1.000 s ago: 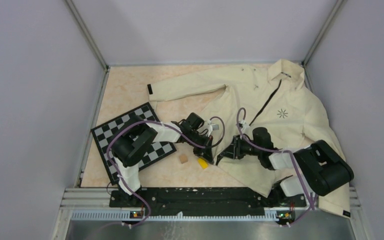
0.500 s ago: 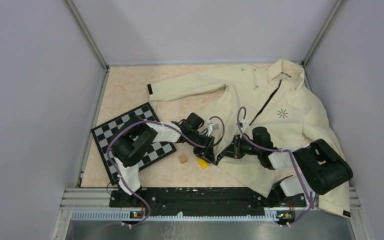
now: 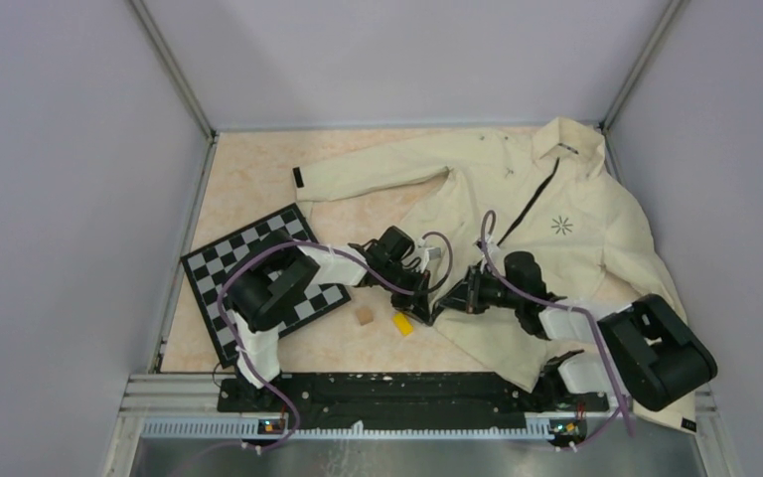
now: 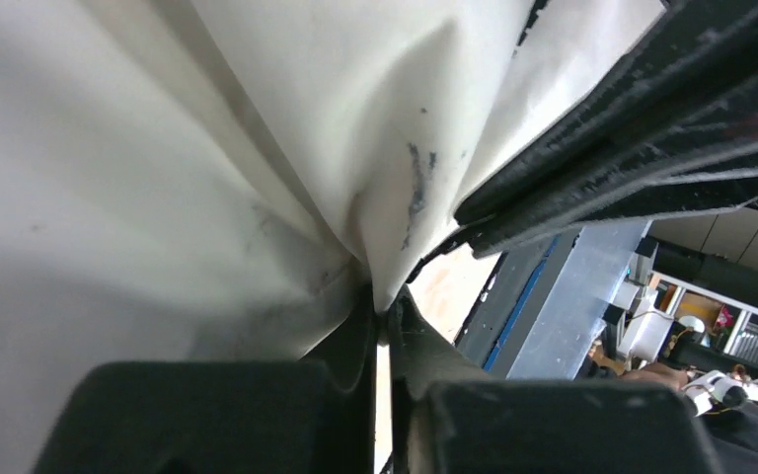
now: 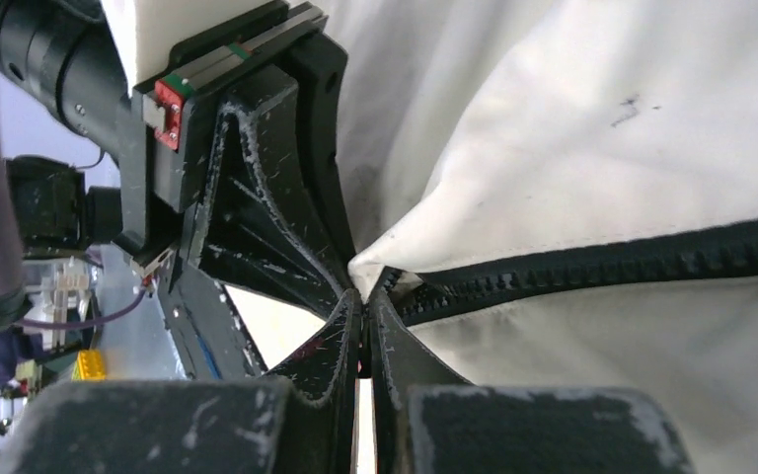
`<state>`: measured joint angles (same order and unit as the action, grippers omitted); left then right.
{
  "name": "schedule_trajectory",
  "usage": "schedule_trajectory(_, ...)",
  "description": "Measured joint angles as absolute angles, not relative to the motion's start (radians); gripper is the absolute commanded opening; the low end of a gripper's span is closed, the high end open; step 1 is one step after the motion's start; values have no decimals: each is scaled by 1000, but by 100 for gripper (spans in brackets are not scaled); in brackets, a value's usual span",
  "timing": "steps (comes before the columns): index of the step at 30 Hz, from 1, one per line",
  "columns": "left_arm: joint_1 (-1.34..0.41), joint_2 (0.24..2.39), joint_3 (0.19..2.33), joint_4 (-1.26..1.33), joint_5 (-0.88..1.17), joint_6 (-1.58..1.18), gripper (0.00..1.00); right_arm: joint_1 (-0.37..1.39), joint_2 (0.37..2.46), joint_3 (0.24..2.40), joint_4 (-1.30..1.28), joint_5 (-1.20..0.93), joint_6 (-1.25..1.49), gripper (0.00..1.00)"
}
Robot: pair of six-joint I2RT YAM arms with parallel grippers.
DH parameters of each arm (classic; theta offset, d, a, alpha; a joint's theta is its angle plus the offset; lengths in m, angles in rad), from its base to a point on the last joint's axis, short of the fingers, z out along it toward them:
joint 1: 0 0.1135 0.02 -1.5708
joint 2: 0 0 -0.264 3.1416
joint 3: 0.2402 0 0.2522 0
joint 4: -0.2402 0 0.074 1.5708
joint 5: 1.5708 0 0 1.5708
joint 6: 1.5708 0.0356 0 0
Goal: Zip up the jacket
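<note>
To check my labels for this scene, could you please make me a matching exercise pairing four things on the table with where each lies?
Things:
1 jacket
2 checkerboard
3 yellow block
4 tan cube

Places:
a left side of the table
b between checkerboard and yellow block
c reaching the far right corner
d right beside the jacket's near edge

Pairs: 1-c, 2-a, 3-d, 4-b

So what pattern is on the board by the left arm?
The board has black-and-white checks, clearest from the top camera.
</note>
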<state>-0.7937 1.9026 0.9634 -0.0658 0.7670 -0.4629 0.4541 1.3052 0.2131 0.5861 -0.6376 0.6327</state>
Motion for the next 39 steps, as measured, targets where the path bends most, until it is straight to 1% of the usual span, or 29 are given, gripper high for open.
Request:
schedule_trajectory(2, -794, 1903, 963, -62, 753, -467, 0, 456, 1282, 221, 529, -608, 633, 0)
schedule_trajectory(6, -798, 1903, 966, -55, 741, -461, 0, 461, 1192, 278, 336, -511, 617, 0)
schedule_trajectory(11, -801, 1897, 968, -55, 727, -432, 0, 464, 1000, 363, 94, -310, 572, 0)
schedule_trajectory(14, -801, 1882, 968, -62, 700, -411, 0, 437, 981, 453, -15, -229, 540, 0)
schedule_trajectory(16, -800, 1871, 964, -66, 680, -401, 0, 384, 1003, 503, -52, -200, 521, 0)
schedule_trajectory(22, -800, 1843, 936, -64, 656, -394, 0, 212, 1212, 704, -123, -97, 439, 0)
schedule_trajectory(29, -800, 1829, 908, -30, 651, -406, 0, 90, 1405, 907, -82, 32, 294, 0)
schedule_trajectory(39, -801, 1826, 899, -20, 645, -418, 0, -54, 1846, 1379, -15, 120, 162, 0)
